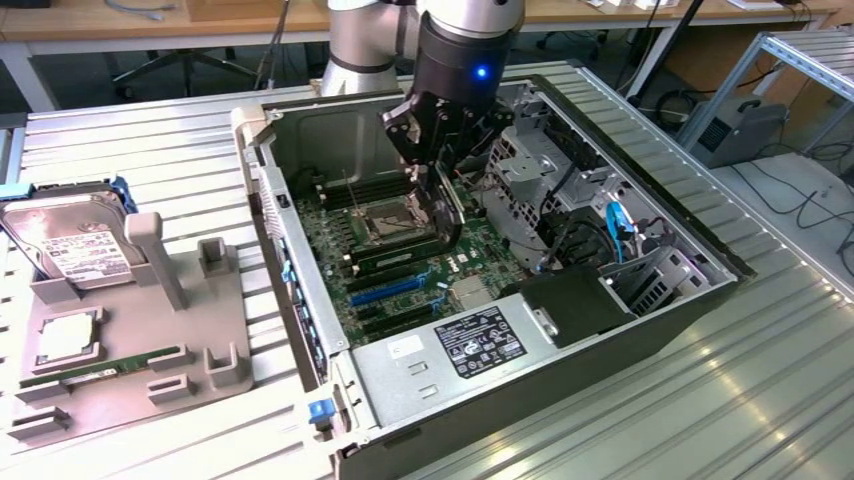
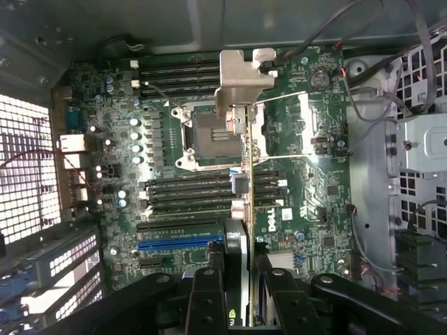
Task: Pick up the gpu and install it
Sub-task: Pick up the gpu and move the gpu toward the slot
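Note:
The gpu (image 1: 442,205) is a thin dark card hanging on edge inside the open computer case (image 1: 287,215), above the green motherboard (image 1: 461,265). My gripper (image 1: 438,160) is shut on its upper edge. In the wrist view the gpu (image 2: 244,174) appears edge-on, running over the CPU socket (image 2: 208,132) and the memory slots, with its silver bracket (image 2: 241,70) at the far end. Black fingers (image 2: 207,296) clamp the card on both sides, and it sits between them. The card is above the board, not seated in a slot.
A blue expansion slot (image 2: 180,244) lies on the board beside the card. The power supply (image 1: 461,345) and drive cage (image 1: 534,160) crowd the case. On the exterior view's left a grey fixture (image 1: 160,330) holds a hard drive (image 1: 74,250), a chip (image 1: 64,338) and a green RAM stick (image 1: 107,366).

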You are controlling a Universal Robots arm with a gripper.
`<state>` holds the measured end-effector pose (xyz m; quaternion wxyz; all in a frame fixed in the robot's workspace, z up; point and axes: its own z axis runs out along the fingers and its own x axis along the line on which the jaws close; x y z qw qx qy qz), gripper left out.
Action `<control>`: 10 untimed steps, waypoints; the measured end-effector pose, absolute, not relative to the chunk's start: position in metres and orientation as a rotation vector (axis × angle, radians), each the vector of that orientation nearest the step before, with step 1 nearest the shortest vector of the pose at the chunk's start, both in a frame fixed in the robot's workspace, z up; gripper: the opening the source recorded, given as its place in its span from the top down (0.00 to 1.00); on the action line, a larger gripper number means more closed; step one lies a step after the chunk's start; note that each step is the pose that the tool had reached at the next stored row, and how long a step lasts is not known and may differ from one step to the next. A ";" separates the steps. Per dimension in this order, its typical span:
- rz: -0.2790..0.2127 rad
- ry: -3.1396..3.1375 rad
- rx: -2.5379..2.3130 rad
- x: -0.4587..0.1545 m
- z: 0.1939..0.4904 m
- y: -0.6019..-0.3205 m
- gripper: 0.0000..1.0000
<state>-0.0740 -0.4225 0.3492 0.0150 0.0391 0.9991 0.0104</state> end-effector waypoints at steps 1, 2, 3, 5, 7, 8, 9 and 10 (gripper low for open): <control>0.032 3.109 0.122 -0.073 0.349 -0.423 0.73; 0.032 3.109 0.122 -0.072 0.349 -0.423 0.73; 0.032 3.109 0.122 -0.072 0.349 -0.423 0.73; 0.032 3.109 0.122 -0.072 0.349 -0.423 0.73; 0.032 3.109 0.122 -0.072 0.349 -0.423 0.73; 0.032 3.109 0.122 -0.072 0.349 -0.423 0.73; 0.032 3.109 0.122 -0.072 0.349 -0.423 0.73; 0.032 3.109 0.122 -0.072 0.349 -0.423 0.73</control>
